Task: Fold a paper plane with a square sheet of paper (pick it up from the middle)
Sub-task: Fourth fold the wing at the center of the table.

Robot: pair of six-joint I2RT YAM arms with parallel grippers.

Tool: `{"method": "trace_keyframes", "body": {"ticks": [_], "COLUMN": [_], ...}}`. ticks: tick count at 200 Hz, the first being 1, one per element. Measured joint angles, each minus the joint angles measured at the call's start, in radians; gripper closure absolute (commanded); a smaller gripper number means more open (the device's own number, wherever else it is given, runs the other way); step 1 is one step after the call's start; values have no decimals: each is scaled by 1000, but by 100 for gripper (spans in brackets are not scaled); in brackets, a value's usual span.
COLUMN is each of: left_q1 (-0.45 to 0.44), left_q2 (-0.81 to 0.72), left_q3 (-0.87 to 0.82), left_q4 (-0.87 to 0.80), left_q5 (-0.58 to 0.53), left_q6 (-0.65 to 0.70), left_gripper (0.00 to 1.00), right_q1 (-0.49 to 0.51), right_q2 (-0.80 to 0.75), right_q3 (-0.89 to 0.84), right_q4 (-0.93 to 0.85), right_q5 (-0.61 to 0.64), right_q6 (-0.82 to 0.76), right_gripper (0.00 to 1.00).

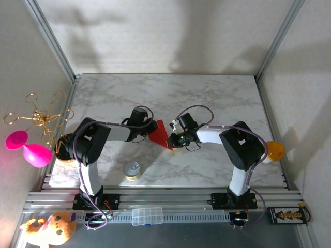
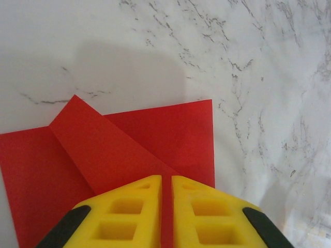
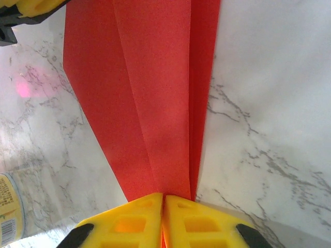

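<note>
At frame centre, left gripper (image 2: 166, 182) and right gripper (image 3: 163, 198) each press down on the thin bright red creased paper sheet (image 1: 161, 133). Opposed pulling may tear it; slack may spoil creases.

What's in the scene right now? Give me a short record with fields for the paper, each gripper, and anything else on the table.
item: red paper, between the two arms at mid table
fold state: partly folded, with creases and one flap turned over; not yet a plane
left: left gripper nearly shut, pressing on top of the red paper
right: right gripper nearly shut, pressing on top of the opposite end
also on table: can standing on the marble table, nearer the arm bases, apart from the red paper
</note>
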Motion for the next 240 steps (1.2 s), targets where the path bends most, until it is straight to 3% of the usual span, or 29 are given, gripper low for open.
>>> {"method": "trace_keyframes", "body": {"ticks": [71, 120, 205, 240], "left_q1": [0, 0, 0, 0], "left_q2": [0, 0, 0, -14], "left_q3": [-1, -4, 6, 4], "left_q4": [-6, 1, -23, -39], "left_q5": [0, 1, 0, 20], "left_q6": [22, 29, 29, 34], "left_gripper": [87, 87, 87, 80], "right_q1": [1, 1, 9, 10], "right_q2": [-30, -34, 139, 144], "right_q3": [70, 100, 209, 209], "right_q4": [-58, 8, 11, 6], "right_q5": [-2, 1, -14, -11], "right_q6": [62, 145, 163, 163], "right_gripper": [85, 93, 97, 97]}}
